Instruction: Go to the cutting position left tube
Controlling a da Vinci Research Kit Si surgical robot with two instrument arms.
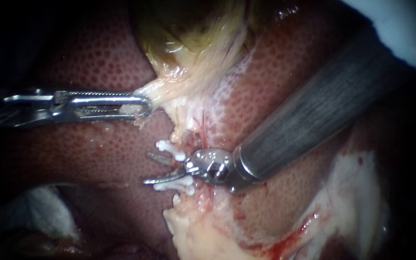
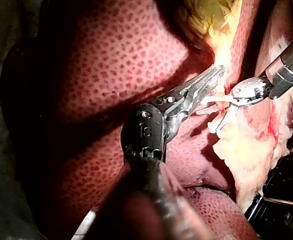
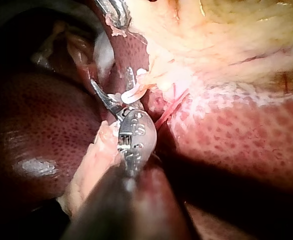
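The mottled red liver (image 1: 97,62) fills the endoscope view, with the yellow-green gallbladder (image 1: 188,29) above. The right instrument (image 1: 148,167) comes in from the upper right, its two thin blades spread with a clear gap. The left instrument (image 1: 143,105) grips the gallbladder's pale lower edge. The tube (image 1: 188,137) runs down between them, and the open blades lie between its two white clips (image 1: 168,146)
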